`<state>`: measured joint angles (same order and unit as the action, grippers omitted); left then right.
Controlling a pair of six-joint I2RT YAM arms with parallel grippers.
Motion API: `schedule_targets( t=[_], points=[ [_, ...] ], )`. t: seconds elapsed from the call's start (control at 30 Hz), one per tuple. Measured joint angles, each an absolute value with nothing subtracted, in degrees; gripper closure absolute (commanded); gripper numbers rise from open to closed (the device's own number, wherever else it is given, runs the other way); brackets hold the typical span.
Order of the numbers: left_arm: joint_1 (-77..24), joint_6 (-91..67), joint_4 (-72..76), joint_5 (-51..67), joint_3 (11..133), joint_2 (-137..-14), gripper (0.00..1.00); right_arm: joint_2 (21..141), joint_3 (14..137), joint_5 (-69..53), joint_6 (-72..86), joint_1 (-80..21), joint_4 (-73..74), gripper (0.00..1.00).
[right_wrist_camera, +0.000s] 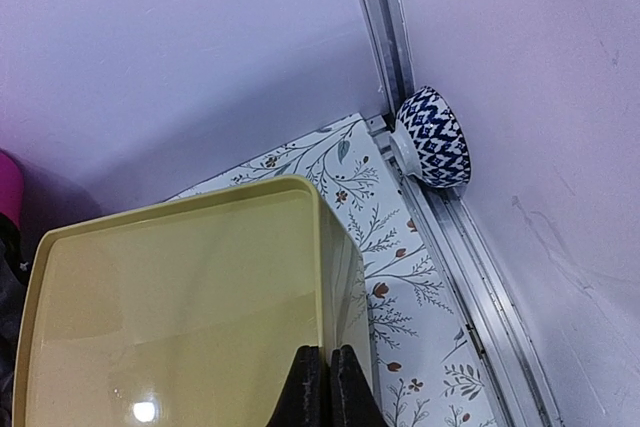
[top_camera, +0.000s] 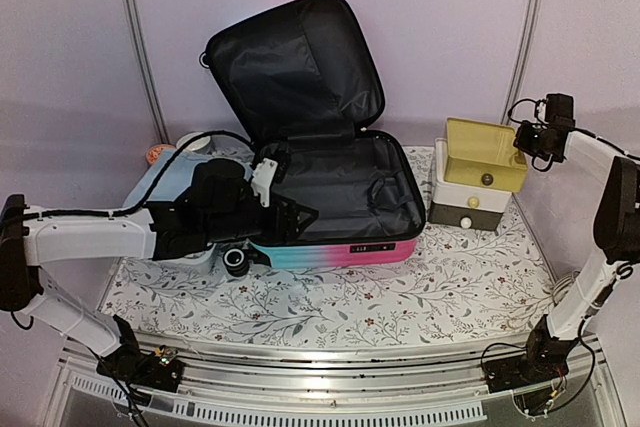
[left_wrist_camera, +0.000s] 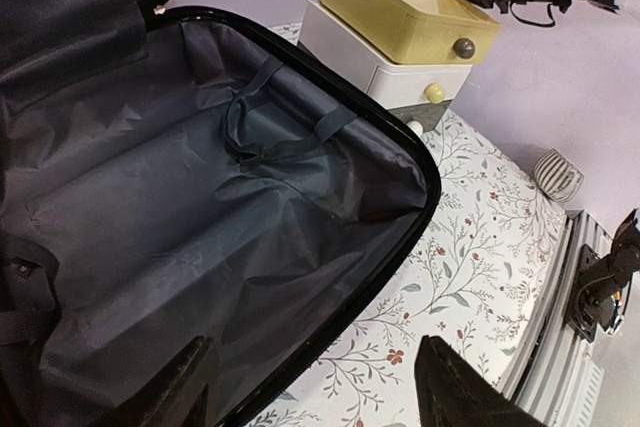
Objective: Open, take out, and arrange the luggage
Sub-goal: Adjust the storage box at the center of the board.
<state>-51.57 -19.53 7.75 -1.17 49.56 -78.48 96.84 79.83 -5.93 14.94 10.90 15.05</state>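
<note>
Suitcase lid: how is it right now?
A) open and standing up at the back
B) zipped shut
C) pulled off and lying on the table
A: the suitcase has its lid tipped up behind the bottom half, so you can see the black lining inside.

This is looking like a robot lab booth: lilac wall panels [top_camera: 70,37] and metal posts [top_camera: 140,37] are enclosing a floral worktop [top_camera: 400,297].

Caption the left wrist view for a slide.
Open left gripper by the rim of the open luggage, yellow-topped drawer box behind.
</note>
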Motion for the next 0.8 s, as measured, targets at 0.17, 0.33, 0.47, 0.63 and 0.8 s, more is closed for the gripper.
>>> schedule_targets(
  t=[0.17, 0.33, 0.47, 0.63, 0.8],
  points=[
    [-51.57, -19.53, 7.68, -1.19, 49.58, -78.83, 0.31, 96.71, 79.42, -6.02, 15.18, 10.46, 14.17, 0.98],
    [-51.57, -19.53, 7.7, -1.41, 49.58, -78.83, 0.31, 96.71, 79.02, -7.66, 15.25, 10.11, 13.06, 0.98],
    [-51.57, -19.53, 7.7, -1.58, 49.58, -78.83, 0.31, 96.71, 78.28, -8.32, 15.35, 8.4, 11.42, 0.98],
    [-51.57, -19.53, 7.7, -1.78, 49.58, -78.83, 0.31, 96.71, 77.54, -8.43, 15.64, 8.23, 10.55, 0.98],
    [-51.57, -19.53, 7.7, -1.96, 49.58, -78.76, 0.31, 96.77, 77.97, -8.05, 15.59, 8.23, 11.55, 0.95]
  ],
)
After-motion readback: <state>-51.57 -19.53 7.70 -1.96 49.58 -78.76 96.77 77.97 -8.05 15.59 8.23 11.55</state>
